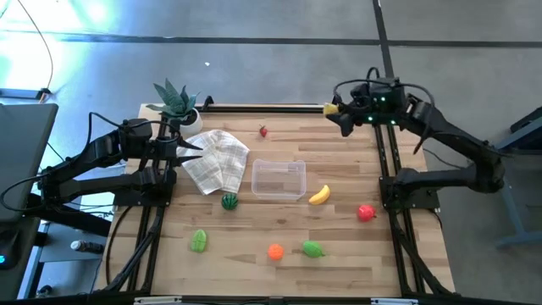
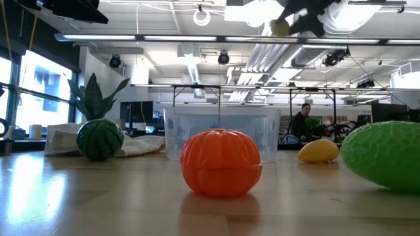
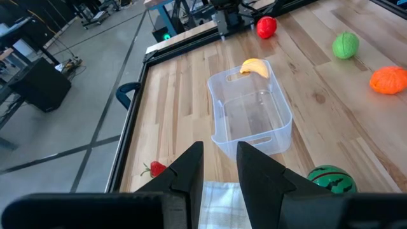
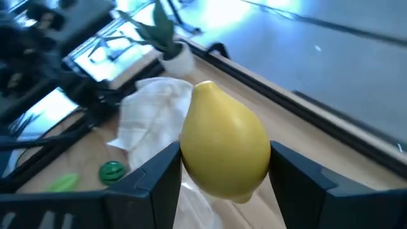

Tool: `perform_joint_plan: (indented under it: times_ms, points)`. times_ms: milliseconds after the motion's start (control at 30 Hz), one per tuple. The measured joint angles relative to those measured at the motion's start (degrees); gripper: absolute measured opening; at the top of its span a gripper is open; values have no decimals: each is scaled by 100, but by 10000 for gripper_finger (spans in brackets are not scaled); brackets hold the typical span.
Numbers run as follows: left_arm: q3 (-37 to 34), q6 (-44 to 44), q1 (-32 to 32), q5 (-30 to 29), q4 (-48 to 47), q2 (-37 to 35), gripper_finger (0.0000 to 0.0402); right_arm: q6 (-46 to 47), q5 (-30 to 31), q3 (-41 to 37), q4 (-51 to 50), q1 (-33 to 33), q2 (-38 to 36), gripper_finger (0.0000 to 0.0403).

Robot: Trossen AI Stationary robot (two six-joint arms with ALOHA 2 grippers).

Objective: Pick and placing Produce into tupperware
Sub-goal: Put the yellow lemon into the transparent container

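The clear tupperware (image 1: 279,179) stands on the table's middle with nothing inside it; it also shows in the left wrist view (image 3: 249,113). My right gripper (image 1: 337,110) is high over the table's far right and shut on a yellow lemon (image 4: 224,144). My left gripper (image 3: 219,166) is open and empty over the white cloth (image 1: 216,159) at the left. A banana (image 1: 319,195), red apple (image 1: 366,212), orange (image 1: 275,251), green fruit (image 1: 312,249), green pepper (image 1: 199,241), small watermelon (image 1: 229,201) and strawberry (image 1: 263,130) lie around the container. My right gripper pinches the lemon's two sides (image 4: 191,152) between its two fingers, about the lemon's middle. The lemon is lifted clear of the table, and its pointed end (image 4: 205,85) sticks out beyond the fingertips.
A potted plant (image 1: 178,103) stands at the far left corner next to the cloth. Dark rails (image 1: 385,161) run along the table's left and right sides. Bare wood lies between the container and the far edge.
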Motion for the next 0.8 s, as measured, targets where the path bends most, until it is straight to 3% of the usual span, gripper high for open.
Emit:
perform_joint_plan:
  times_ms: [467, 800]
  points:
    - [0, -1, 0, 0, 0, 0, 85, -1113, 31, 1860, -528, 1287, 2686, 192]
    - [0, -1, -1, 0, -1, -1, 85, -1789, 314, 2064, -1672, 2011, 4405, 192]
